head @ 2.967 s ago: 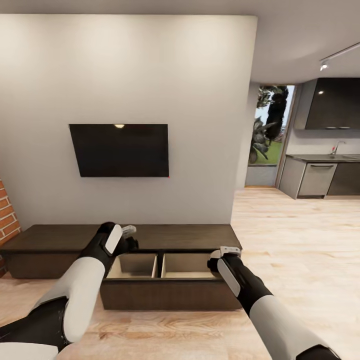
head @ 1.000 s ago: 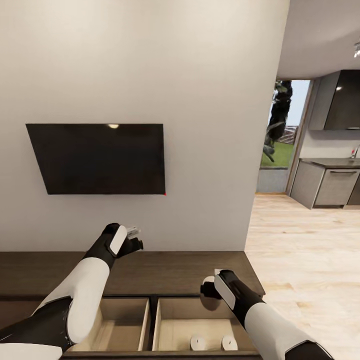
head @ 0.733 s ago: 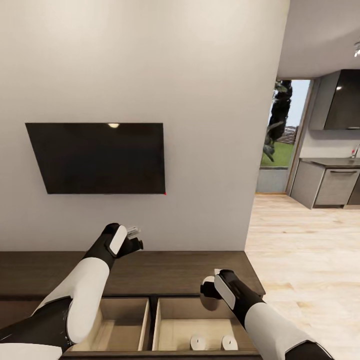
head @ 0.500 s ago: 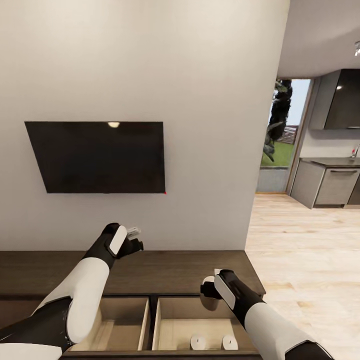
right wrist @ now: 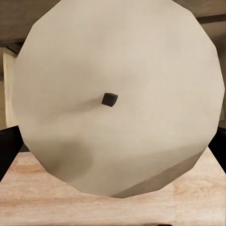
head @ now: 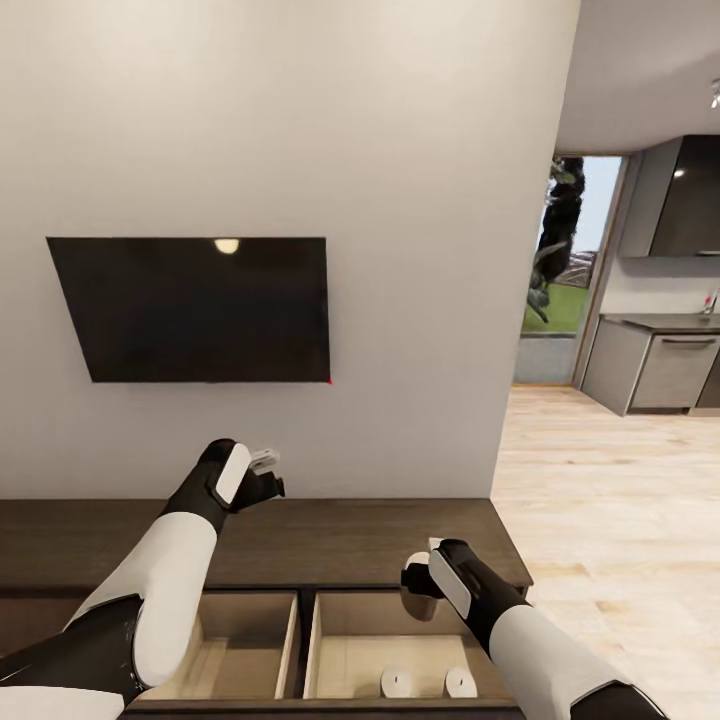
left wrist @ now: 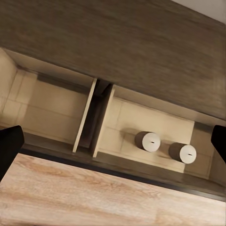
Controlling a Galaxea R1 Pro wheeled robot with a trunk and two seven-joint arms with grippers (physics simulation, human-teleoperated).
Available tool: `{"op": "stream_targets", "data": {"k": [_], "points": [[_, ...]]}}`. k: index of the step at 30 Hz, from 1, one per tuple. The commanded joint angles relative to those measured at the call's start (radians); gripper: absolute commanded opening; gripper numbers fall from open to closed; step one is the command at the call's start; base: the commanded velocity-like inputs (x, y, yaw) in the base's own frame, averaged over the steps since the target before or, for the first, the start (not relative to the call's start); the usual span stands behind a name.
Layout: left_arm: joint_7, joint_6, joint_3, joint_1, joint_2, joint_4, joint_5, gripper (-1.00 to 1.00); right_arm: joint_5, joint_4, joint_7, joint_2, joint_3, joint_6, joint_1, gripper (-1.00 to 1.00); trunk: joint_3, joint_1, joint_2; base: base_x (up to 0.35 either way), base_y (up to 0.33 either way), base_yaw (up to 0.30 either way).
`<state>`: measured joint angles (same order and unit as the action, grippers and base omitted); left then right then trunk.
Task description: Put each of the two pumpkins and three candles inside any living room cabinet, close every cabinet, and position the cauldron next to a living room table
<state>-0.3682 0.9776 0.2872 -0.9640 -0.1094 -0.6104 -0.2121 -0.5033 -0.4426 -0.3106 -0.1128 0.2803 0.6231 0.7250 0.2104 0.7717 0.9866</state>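
Note:
The cabinet (head: 340,535) is a long, low dark-brown unit below me with two pale drawers pulled open. Two candles (head: 397,683) (head: 460,682) stand in the right drawer, and they show again in the left wrist view (left wrist: 147,140) (left wrist: 182,152). The left drawer (head: 245,640) holds nothing. My right gripper (head: 413,580) hangs over the right drawer's back, shut on a third candle (right wrist: 117,94) whose pale top and dark wick face the right wrist camera. My left gripper (head: 268,470) is open above the cabinet top, its fingertips (left wrist: 9,143) wide apart.
A black TV (head: 190,310) hangs on the white wall behind the cabinet. To the right, light wood floor (head: 600,500) runs to a kitchen with grey units (head: 660,370) and a glass door with plants (head: 555,250).
Since three seconds ago the view has closed in on the cabinet, and the two candles in the drawer now show. Over the last second only a slight camera shift; both arms stay put.

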Motion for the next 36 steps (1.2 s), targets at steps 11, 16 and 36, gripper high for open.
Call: {"op": "stream_targets", "data": {"k": [11,16,36], "points": [[-0.011,0.003,0.005,-0.001,-0.001,-0.002,-0.012,1.0,-0.011,-0.002,-0.007,0.001,0.007,0.003,0.001,-1.0,0.036,0.042,0.078,0.0,0.0,0.0],[-0.014,0.014,0.004,-0.001,-0.004,-0.003,-0.012,1.0,-0.006,-0.004,-0.009,-0.02,0.012,0.008,0.001,-1.0,0.052,0.062,0.113,0.0,0.0,0.0],[-0.127,0.03,0.007,-0.238,0.021,0.237,-0.018,1.0,0.014,-0.064,-0.034,-0.034,0.007,0.362,0.272,-1.0,0.114,0.138,0.253,0.0,0.0,0.0]]}}
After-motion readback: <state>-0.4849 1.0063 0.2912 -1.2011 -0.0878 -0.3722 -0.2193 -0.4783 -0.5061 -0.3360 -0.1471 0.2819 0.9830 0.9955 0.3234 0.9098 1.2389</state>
